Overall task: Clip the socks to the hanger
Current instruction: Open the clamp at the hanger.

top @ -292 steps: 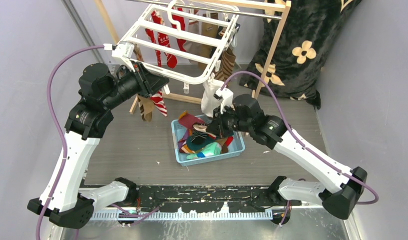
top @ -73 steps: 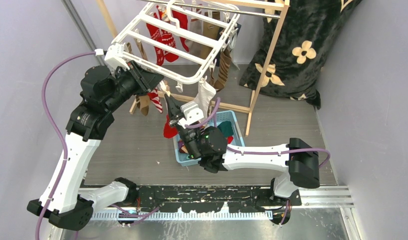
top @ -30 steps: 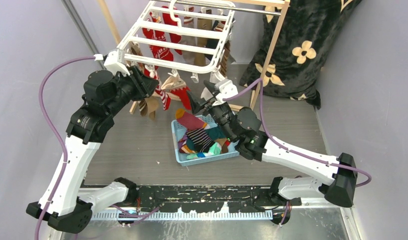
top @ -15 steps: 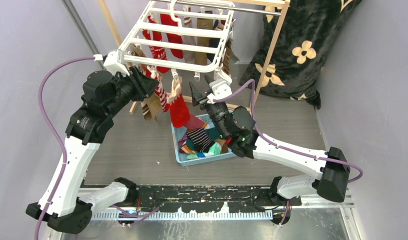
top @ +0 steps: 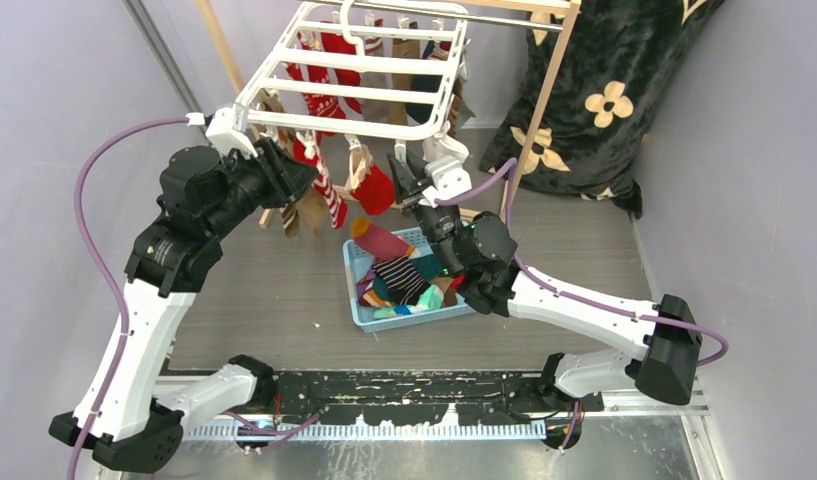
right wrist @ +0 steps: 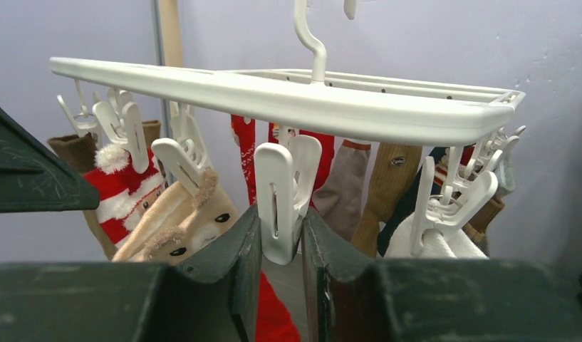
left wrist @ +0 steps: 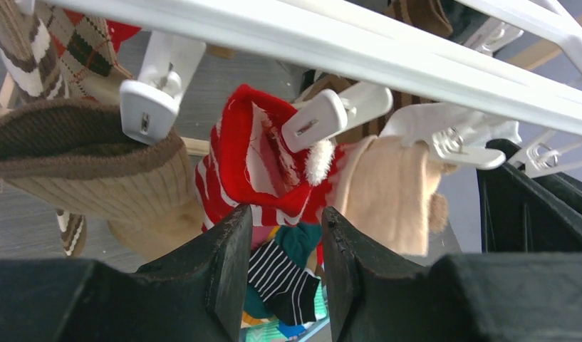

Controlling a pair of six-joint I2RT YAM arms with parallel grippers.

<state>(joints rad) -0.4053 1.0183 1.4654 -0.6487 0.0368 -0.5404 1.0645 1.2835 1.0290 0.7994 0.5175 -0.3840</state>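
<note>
The white hanger (top: pixel 354 70) hangs from its hook at the top centre, with several socks (top: pixel 329 100) pegged under it. A red sock (top: pixel 376 188) dangles from its near edge. My right gripper (top: pixel 409 175) reaches up just right of that sock. In the right wrist view my right gripper (right wrist: pixel 282 235) is shut on the lower end of a bare white peg (right wrist: pixel 284 192) below the rack (right wrist: pixel 273 89). My left gripper (top: pixel 289 160) sits under the rack's near-left corner. My left gripper (left wrist: pixel 286 235) is open and holds nothing; a red-white sock (left wrist: pixel 273 178) and a tan sock (left wrist: pixel 387 192) hang beyond it.
A light blue basket (top: pixel 352 290) with several loose socks (top: pixel 399 275) stands on the floor below the right gripper. The wooden pole frame (top: pixel 539 100) stands behind the rack. A black furry cloth with cream flowers (top: pixel 604 90) hangs at the right. Walls close both sides.
The right gripper, open beside the rack half a second ago, has risen a little and closed on a peg. The red sock, pegged since then, has swung up and right.
</note>
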